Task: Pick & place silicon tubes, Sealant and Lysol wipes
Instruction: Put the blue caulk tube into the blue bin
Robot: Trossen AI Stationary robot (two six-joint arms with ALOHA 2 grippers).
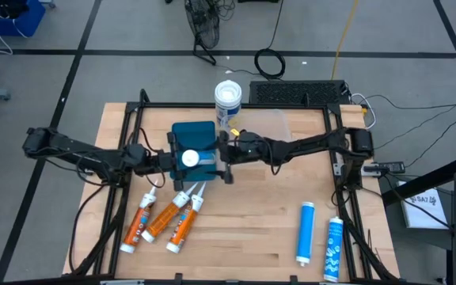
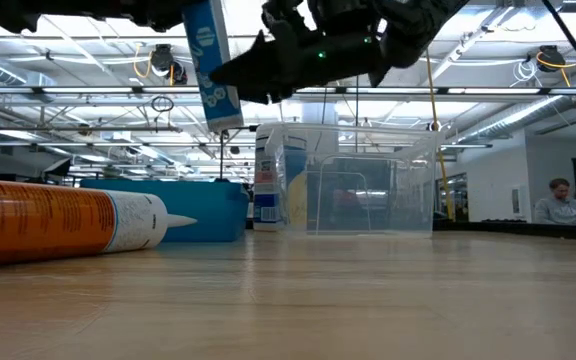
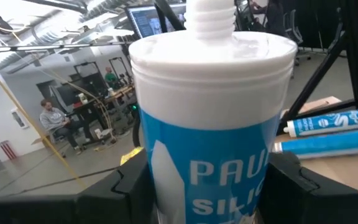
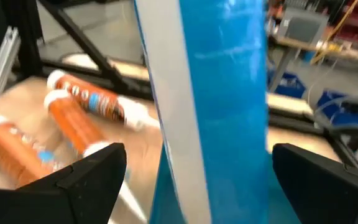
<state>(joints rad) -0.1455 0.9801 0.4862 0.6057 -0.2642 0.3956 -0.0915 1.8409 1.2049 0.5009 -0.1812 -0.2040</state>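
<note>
The left tool (image 1: 182, 161) hangs above the middle of the worktop (image 1: 244, 237), pinching a blue silicone tube (image 1: 190, 157) that stands upright in the air, its white threaded end pointing up toward the high camera; in the left wrist view the dark fingers (image 3: 126, 186) press against both sides of the tube (image 3: 213, 124). The right tool (image 1: 222, 150) is just to the right of that tube with its fingers spread wide, one on each side of the blue barrel (image 4: 216, 106) and clear of it in the right wrist view. In the low view the tube (image 2: 211, 62) hangs clear of the worktop, above a blue bin (image 2: 183, 208). The Lysol wipes (image 1: 228, 101) stand upright at the far edge of the worktop, just left of a clear plastic tub (image 2: 368, 180). Three orange sealant tubes (image 1: 161, 222) lie side by side on the near left of the worktop, nozzles pointing toward the far side. Two more blue tubes (image 1: 317, 235) lie side by side on the near right. A person (image 2: 558, 200) sits in the room beyond the worktop.
</note>
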